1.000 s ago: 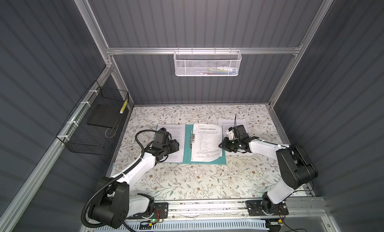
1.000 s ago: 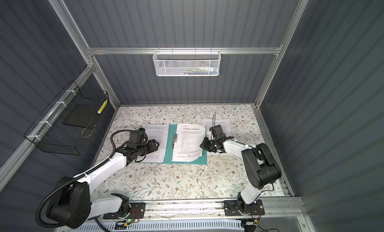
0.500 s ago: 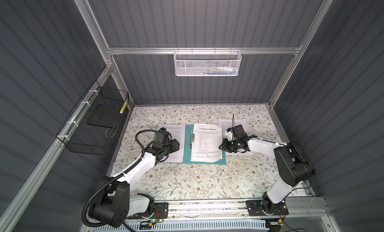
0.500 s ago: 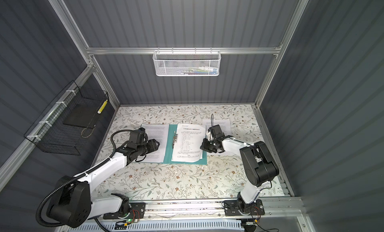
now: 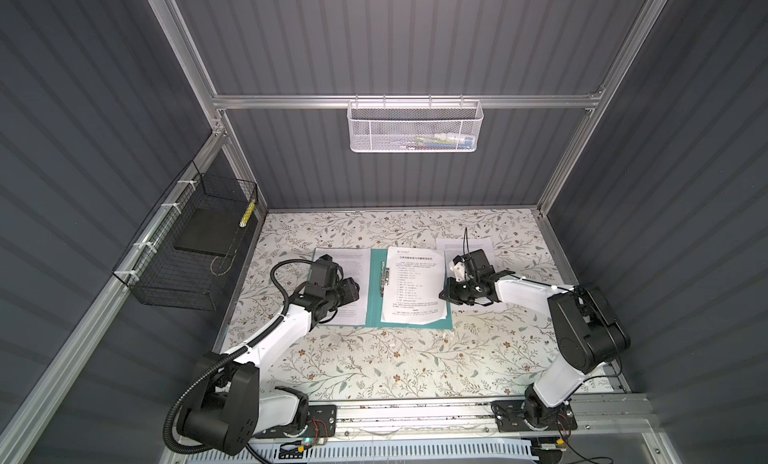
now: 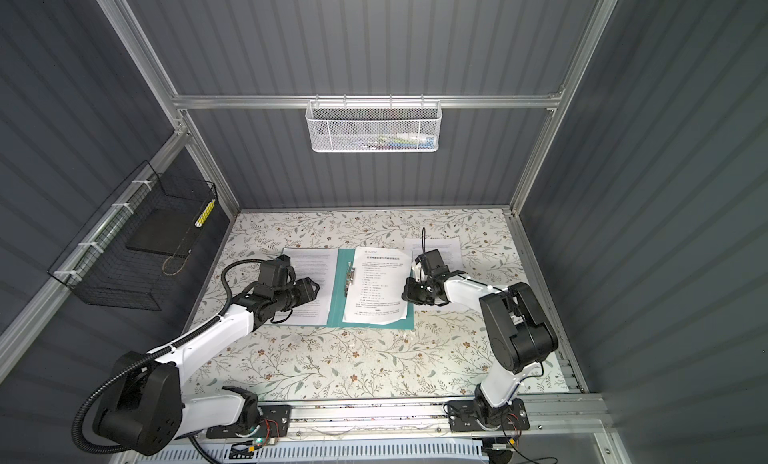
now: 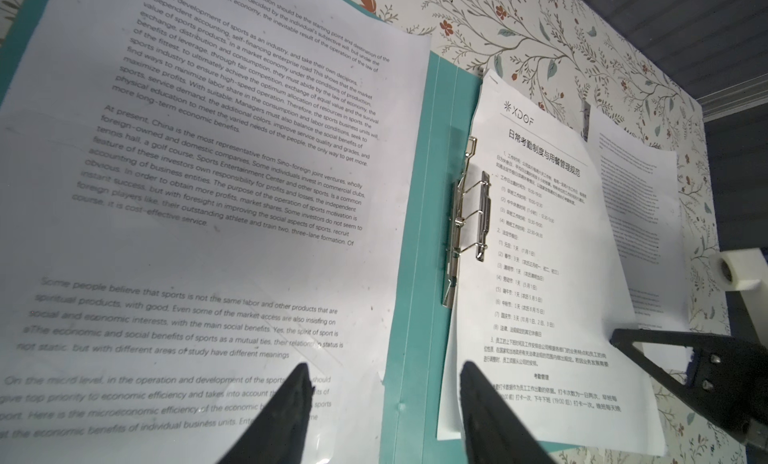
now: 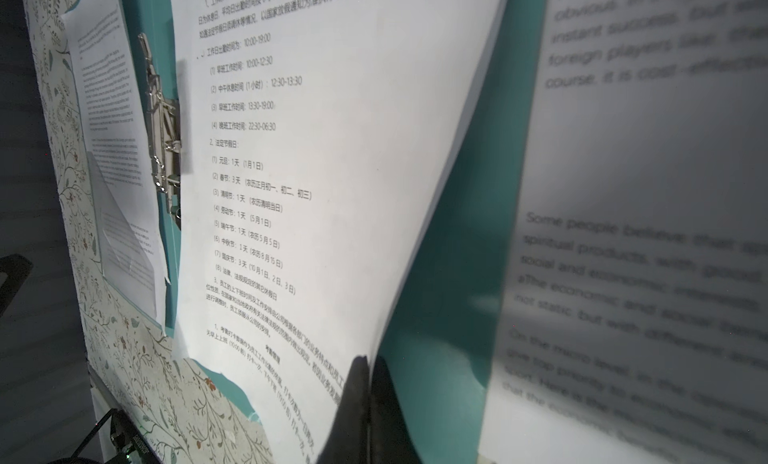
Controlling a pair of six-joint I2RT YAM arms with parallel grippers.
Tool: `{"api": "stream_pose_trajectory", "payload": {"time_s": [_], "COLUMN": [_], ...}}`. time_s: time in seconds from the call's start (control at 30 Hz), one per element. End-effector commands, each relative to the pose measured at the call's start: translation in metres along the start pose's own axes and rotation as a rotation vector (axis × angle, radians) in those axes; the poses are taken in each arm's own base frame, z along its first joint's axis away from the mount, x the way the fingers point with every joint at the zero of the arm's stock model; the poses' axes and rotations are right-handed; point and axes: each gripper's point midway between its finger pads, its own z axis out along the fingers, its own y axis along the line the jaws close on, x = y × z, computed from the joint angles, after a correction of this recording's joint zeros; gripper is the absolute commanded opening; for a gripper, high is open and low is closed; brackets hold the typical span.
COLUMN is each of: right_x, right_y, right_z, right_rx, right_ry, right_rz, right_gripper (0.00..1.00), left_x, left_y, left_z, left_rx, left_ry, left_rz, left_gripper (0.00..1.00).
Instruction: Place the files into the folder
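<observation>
Right gripper (image 8: 369, 370) is pinched tight on the outer long edge of the white printed paper sheet with a title heading (image 5: 411, 287). That edge curls up off the thin teal-green file folder (image 5: 373, 304), which lies opened flat on the floral-patterned table (image 5: 374, 370). My reading is that the titled sheet is held by its free side so that its other side can be slid toward the small metal clip (image 7: 469, 217) at the spine, whose lever stands raised (ready to take paper, I would guess). Left gripper (image 7: 384, 383) hangs part-open and grasps nothing. Its fingers (image 7: 286, 408) straddle the inner edge of a second white sheet of dense English text (image 7: 228, 192) on the folder's left flap, and it looks placed to steady that flap or to reach the clip. A third white text sheet (image 5: 451, 246) is outside the folder, by its right edge.

Several things are hard to make out:
- whether the clip bears on the titled sheet or merely stands beside it
- whether the left fingers touch the paper
- whether the third sheet overlaps the folder's edge, since the right arm (image 5: 523, 291) covers its near part in both top views

The left arm (image 5: 286, 329) likewise hides part of the second sheet. A further white edge shows beneath the titled sheet in the left wrist view, and I cannot tell if it is another sheet
</observation>
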Motion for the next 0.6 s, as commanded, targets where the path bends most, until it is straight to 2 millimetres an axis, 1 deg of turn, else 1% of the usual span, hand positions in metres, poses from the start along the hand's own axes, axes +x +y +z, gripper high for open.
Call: {"api": "stream_pose_trajectory", "payload": {"time_s": [0.0, 0.57], "right_x": [0.0044, 0.0108], "right_y": [0.0074, 0.0032], "right_z": [-0.0048, -0.0018], "right_rx": [-0.026, -0.024], "right_ry": [0.013, 0.041], "right_rz": [-0.057, -0.098], "right_gripper": [0.00, 0.00], "left_x": [0.0064, 0.0079], "left_y": [0.0017, 0.0025], "left_z": [0.0018, 0.0022], "left_rx": [0.006, 0.007], "left_ry": [0.015, 0.016], "left_rz": [-0.010, -0.017], "left_gripper": [0.59, 0.59]}}
